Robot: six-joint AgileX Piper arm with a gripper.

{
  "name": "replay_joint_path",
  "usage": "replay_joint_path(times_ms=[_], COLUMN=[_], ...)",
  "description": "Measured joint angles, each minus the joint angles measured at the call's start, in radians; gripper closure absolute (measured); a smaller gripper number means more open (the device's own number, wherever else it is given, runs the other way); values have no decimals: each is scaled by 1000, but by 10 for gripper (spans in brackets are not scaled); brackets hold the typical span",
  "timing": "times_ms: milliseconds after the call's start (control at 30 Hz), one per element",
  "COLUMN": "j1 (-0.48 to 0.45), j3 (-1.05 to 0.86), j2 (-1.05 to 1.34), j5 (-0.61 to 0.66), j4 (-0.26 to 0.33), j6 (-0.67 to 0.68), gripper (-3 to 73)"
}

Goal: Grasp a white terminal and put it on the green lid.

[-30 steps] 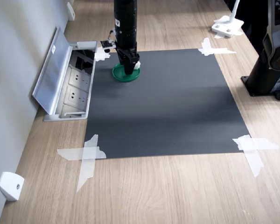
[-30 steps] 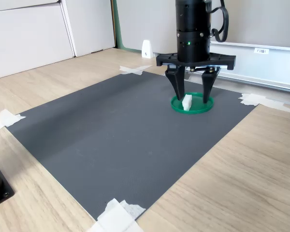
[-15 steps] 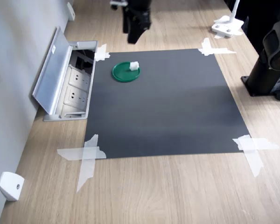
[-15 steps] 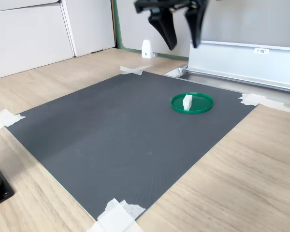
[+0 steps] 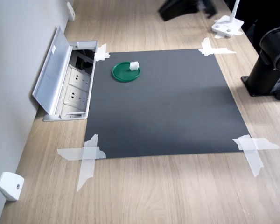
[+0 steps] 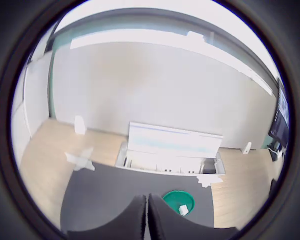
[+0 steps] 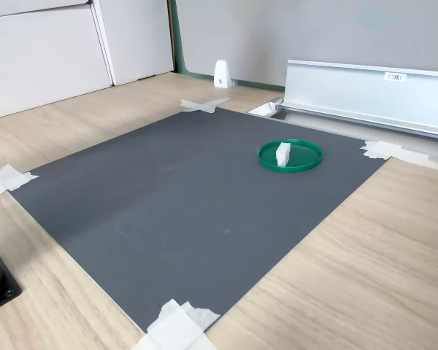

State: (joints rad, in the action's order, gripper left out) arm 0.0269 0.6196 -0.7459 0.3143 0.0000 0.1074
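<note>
The green lid (image 5: pixel 126 73) lies flat near a far corner of the dark mat (image 5: pixel 168 107), with the small white terminal (image 5: pixel 134 66) standing on it close to its rim. Both exterior views show this pair; in the second exterior view the green lid (image 7: pixel 299 156) holds the white terminal (image 7: pixel 282 154) upright. My gripper (image 5: pixel 184 7) is a dark blur high at the first exterior view's top, far from the lid. In the wrist view the gripper (image 6: pixel 146 199) has its fingers pressed together, empty, with the lid (image 6: pixel 176 198) and the terminal (image 6: pixel 182 209) well below and beyond.
An open socket box with a raised metal flap (image 5: pixel 60 79) borders the mat beside the lid. White tape strips (image 5: pixel 86 156) hold the mat's corners. The black arm base (image 5: pixel 270 65) stands at the first exterior view's right; a white wedge piece (image 5: pixel 10 185) sits by the wall.
The gripper released the terminal on the lid, rose away, and swung toward the first exterior view's upper right. It has left the second exterior view. Its fingers have closed.
</note>
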Motion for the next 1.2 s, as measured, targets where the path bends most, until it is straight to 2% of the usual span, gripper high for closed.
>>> replay_joint_path(times_ms=[200, 533, 867, 1200], j1=[0, 0, -63, -65], j3=[-230, -461, -560, -602], j2=[207, 344, 609, 691], j5=[-87, -136, -140, -79], j4=[-58, -59, -57, -59], j6=[-43, -151, -194, -183], gripper=[700, 702, 702, 702])
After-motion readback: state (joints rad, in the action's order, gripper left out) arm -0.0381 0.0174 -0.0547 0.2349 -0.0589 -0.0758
